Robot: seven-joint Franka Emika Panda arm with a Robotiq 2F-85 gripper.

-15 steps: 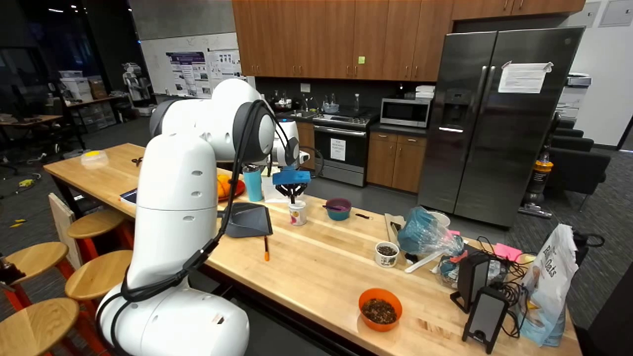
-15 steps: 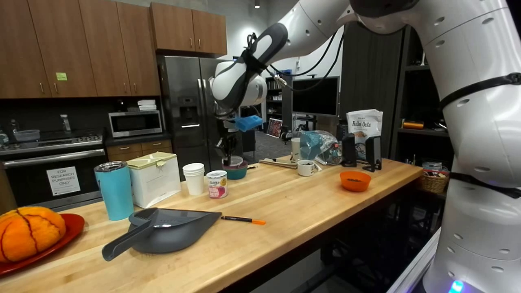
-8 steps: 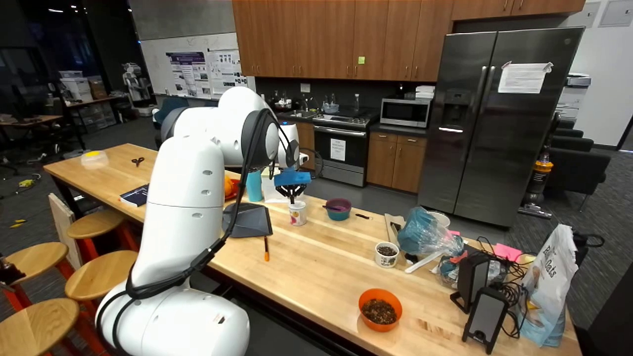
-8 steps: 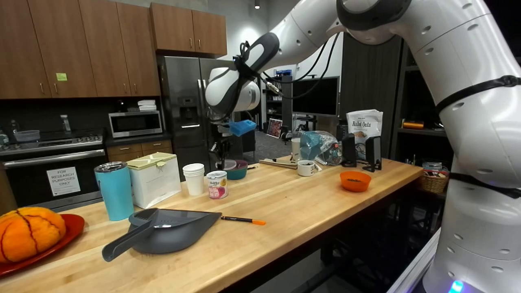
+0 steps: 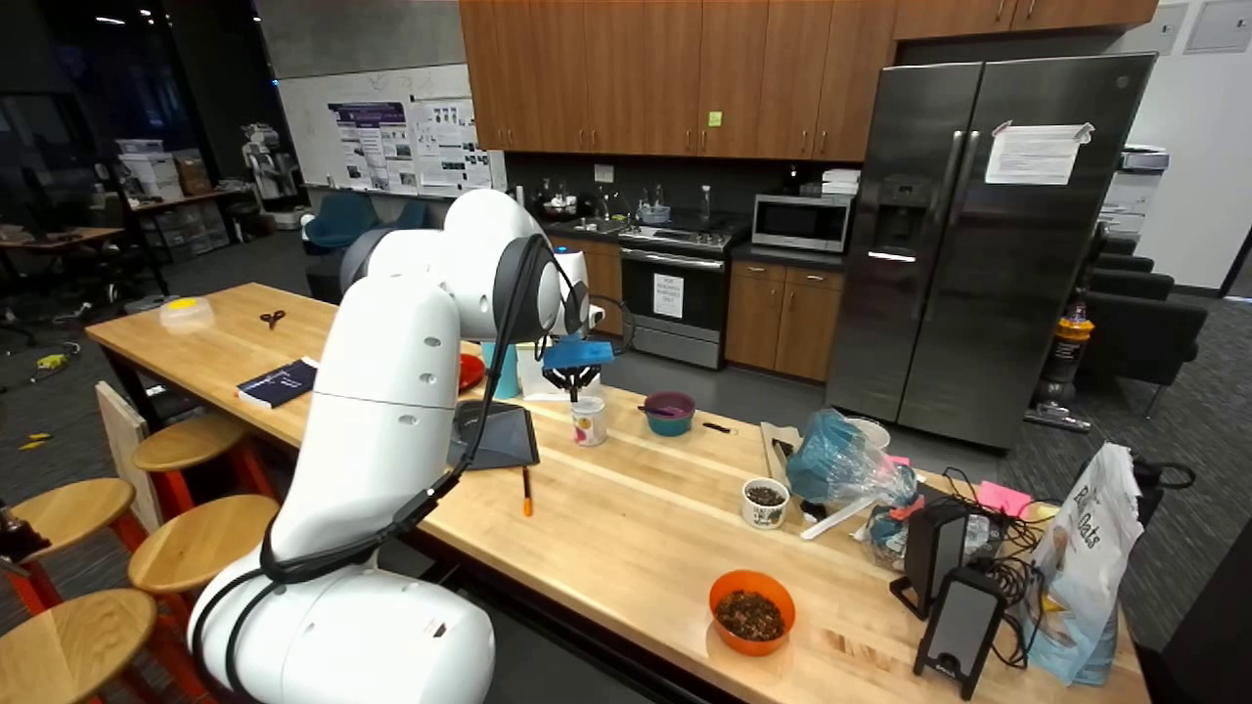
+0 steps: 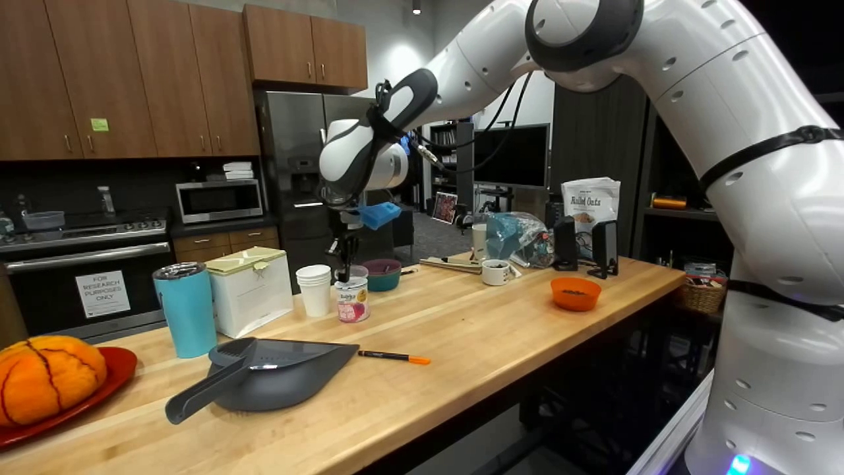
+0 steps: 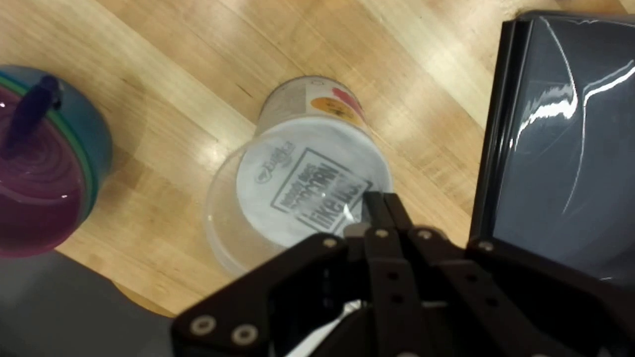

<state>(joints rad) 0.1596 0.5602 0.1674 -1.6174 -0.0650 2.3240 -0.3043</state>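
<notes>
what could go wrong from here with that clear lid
The clear lid looks pinched only near its edge in the shut jaws, so it might twist or slip. In the wrist view it appears off-centre over the can, so pressing down here could tip the can or miss its rim. Stacked white cups stand close by and might be knocked by a sideways sweep.

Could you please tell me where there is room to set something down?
Bare wooden tabletop lies between the slim black-and-orange pen and the round orange plastic bowl. It is crowded around the boxy black plastic speakers and around the white cylindrical printed can beneath the black tool.
</notes>
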